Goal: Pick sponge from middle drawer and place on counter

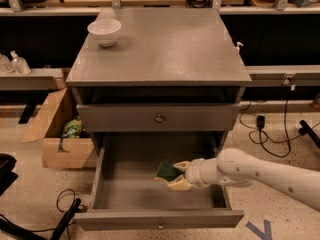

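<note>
The sponge [166,171], dark green on top, is held between the fingers of my gripper [175,175], which is shut on it. The gripper reaches from the right into the open middle drawer [125,184], a wide shallow grey tray. The sponge looks lifted slightly off the drawer floor, right of centre. The counter [170,44], a flat grey slab, tops the cabinet above.
A white bowl [104,31] stands on the counter's back left corner. A closed drawer front with a round knob [159,118] sits above the open drawer. A cardboard box [57,134] stands on the floor to the left. Cables lie on the floor at right and lower left.
</note>
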You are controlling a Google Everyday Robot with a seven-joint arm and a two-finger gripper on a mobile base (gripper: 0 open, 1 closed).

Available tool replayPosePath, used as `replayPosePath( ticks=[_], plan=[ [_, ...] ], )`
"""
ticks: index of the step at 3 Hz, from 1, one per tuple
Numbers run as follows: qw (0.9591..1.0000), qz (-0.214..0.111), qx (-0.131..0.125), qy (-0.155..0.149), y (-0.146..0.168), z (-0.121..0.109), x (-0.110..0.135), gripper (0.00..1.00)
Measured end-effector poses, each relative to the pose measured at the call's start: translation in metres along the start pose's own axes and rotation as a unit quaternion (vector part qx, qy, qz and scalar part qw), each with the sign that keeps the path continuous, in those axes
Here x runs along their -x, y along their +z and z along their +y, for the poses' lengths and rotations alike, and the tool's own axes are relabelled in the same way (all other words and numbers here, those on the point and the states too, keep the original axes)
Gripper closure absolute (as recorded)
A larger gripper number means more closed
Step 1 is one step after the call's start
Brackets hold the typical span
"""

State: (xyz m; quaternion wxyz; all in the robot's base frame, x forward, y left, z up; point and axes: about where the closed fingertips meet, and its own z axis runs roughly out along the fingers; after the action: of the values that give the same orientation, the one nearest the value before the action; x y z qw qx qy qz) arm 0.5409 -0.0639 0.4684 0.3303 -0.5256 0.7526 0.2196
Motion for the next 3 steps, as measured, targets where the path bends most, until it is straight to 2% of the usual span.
replayPosePath(
  ticks=[1, 2, 3],
  plan=[
    [0.9986, -0.032, -0.034, -0.025, -0.102, -0.040, 0.031, 1.00],
    [0.9970, -0.024, -0.058, -0.046, -0.192, -0.077, 0.057, 1.00],
    [0.9949, 0.007, -0.072, -0.070, -0.277, -0.107, 0.088, 1.00]
  ],
)
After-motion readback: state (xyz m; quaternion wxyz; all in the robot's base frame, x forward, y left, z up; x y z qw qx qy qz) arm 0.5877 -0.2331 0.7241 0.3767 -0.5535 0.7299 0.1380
